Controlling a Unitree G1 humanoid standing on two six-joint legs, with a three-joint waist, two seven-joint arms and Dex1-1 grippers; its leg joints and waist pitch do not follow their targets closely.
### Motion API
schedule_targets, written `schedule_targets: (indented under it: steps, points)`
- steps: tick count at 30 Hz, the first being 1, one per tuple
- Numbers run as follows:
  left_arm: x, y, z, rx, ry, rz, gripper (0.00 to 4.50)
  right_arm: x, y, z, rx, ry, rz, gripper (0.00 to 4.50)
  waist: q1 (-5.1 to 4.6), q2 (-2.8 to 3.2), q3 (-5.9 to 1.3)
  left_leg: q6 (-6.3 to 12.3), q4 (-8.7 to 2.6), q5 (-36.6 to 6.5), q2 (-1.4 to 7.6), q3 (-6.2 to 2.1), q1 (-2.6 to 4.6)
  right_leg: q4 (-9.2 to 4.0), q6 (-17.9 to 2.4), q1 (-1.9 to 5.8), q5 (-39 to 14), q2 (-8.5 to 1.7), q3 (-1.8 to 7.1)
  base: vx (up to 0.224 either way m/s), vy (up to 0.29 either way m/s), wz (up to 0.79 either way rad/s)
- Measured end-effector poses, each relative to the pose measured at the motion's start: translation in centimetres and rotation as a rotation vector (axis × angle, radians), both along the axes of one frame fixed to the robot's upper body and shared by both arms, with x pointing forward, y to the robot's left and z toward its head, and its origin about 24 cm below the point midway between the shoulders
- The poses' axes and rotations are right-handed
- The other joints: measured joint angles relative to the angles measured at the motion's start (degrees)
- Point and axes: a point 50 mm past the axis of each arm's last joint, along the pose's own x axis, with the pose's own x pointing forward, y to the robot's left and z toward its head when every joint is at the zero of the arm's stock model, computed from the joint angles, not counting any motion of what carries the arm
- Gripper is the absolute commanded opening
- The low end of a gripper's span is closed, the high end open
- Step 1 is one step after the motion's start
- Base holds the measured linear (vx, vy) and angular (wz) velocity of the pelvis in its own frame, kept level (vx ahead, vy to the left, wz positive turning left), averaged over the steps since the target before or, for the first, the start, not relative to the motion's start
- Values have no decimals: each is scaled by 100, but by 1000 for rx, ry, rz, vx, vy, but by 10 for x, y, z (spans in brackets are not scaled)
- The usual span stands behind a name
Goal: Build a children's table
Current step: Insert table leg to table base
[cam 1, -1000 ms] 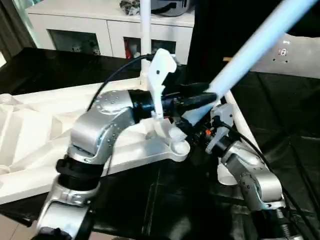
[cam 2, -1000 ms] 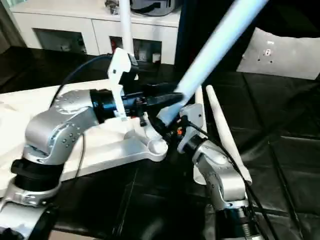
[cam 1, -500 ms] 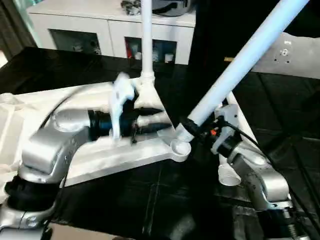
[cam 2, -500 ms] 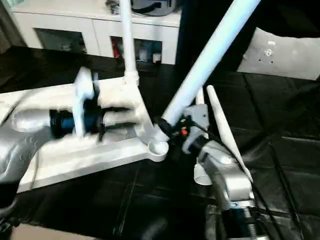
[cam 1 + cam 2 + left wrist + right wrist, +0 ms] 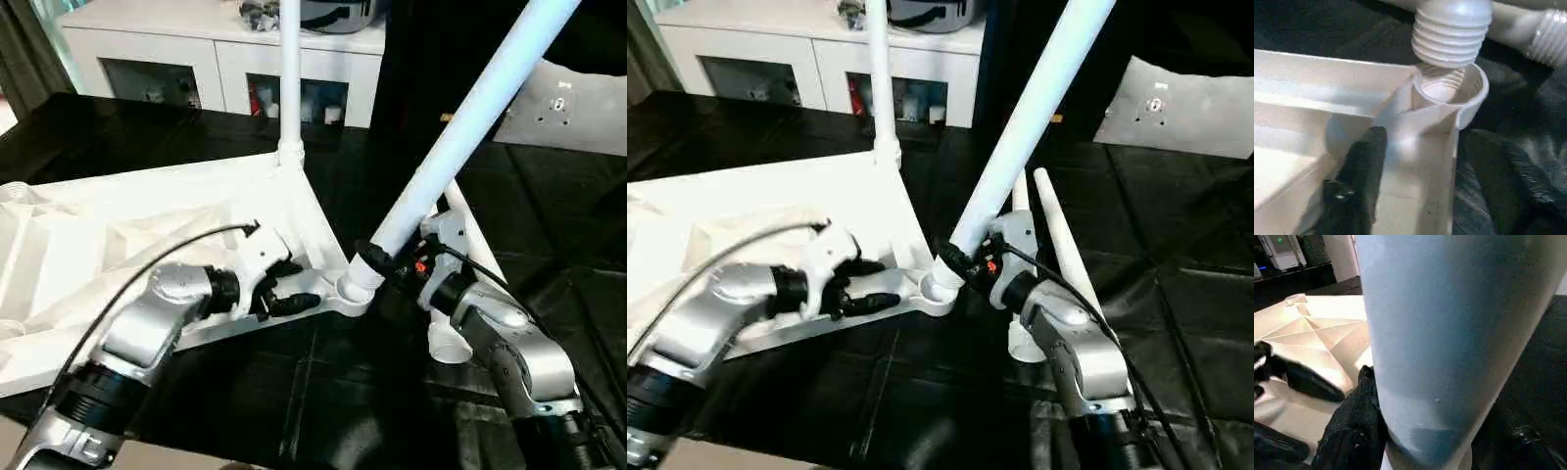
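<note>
Leg (image 5: 460, 137), top cut off: clamped by right gripper (image 5: 392, 262), threaded end at tabletop (image 5: 88, 245) corner socket (image 5: 1449, 90). Left gripper (image 5: 294, 287) wide, empty.

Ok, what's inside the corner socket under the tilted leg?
The corner socket shows inner thread rings and looks otherwise empty. The tilted leg's threaded end hovers at its rim, covering the far side.

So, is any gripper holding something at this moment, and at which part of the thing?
The right gripper holds a table leg near its threaded lower end, just above the corner socket. The left gripper is open and holds nothing.
</note>
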Motion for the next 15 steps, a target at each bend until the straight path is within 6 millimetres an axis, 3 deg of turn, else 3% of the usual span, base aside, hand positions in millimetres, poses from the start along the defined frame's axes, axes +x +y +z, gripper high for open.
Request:
schedule_targets:
  steps: [4, 7, 10, 11, 15]
  points:
    - [-4, 1, -7, 8, 14, -7, 247, -2, -1, -4, -1, 16, -3, 188, -8, 0, 0, -1, 0, 0, 2, 0, 1, 2, -1, 0, 0, 0, -1, 0, 0, 0]
    - [-3, 1, -6, 7, -1, -22, 202, -3, -1, -3, -2, 17, -3, 188, -1, 0, 0, -1, 0, 0, 2, 0, 3, 3, -1, 1, 1, 0, -1, 0, 0, 0]
    - [-4, 3, -9, 6, 4, -28, 201, -4, -1, -2, -3, 18, 1, 188, -3, 0, 0, -1, 1, 0, 2, 0, 2, 2, -1, 1, 1, 0, -1, 0, 0, 0]
    - [-3, 4, -11, 12, 8, -26, 167, -4, -1, -2, -4, 17, 1, 188, -2, 0, 0, -1, 0, 0, 2, 0, 2, 2, -1, 1, 1, 0, -1, 0, 0, 0]
    - [-3, 8, -15, 35, 0, -30, 159, -4, -1, -3, -7, 25, 2, 188, 0, 0, 0, -1, 0, 0, 2, 0, 2, 2, -1, 1, 1, 0, -1, 0, 0, 0]
